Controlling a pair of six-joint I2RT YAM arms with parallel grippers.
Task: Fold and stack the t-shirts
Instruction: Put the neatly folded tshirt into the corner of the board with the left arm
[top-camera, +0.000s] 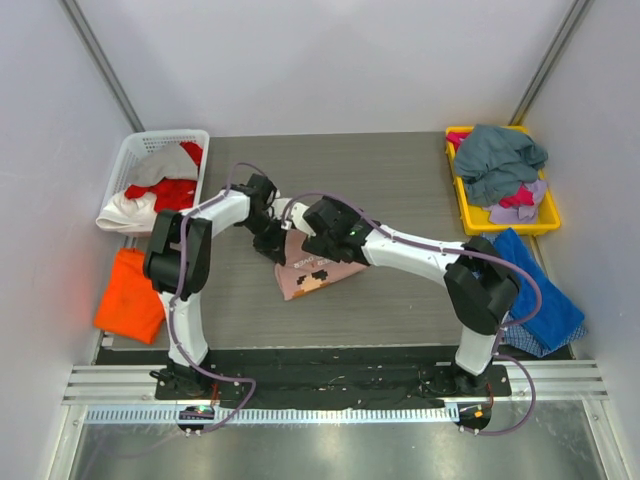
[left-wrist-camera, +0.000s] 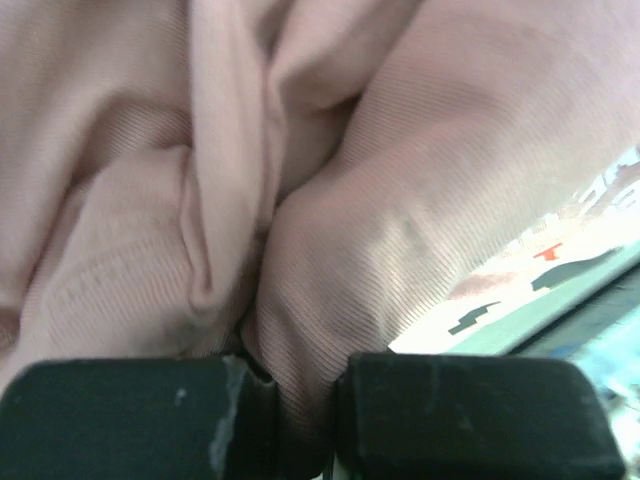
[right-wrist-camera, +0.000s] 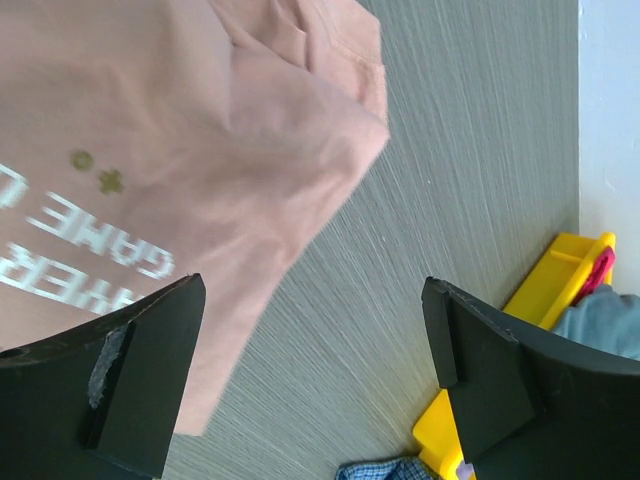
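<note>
One dusty-pink t-shirt (top-camera: 315, 270) lies mid-way across a grey wood-grain table (top-camera: 400, 180) between pale walls (top-camera: 320, 60). The left pincer (left-wrist-camera: 300, 420) pinches a fold of it; the right pincer (right-wrist-camera: 310, 370) gapes wide over its edge.

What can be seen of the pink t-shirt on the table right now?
The pink t-shirt is a soft, finely ribbed dusty-pink knit, partly folded into a compact bundle near the middle of the table. Its print faces up: white lettering including "GAME" and a dark blocky graphic. A stitched hem shows at one corner. The left fingers are shut on a bunched fold of it, with cloth creased between them. The right fingers stand open over one edge, gripping nothing.
</note>
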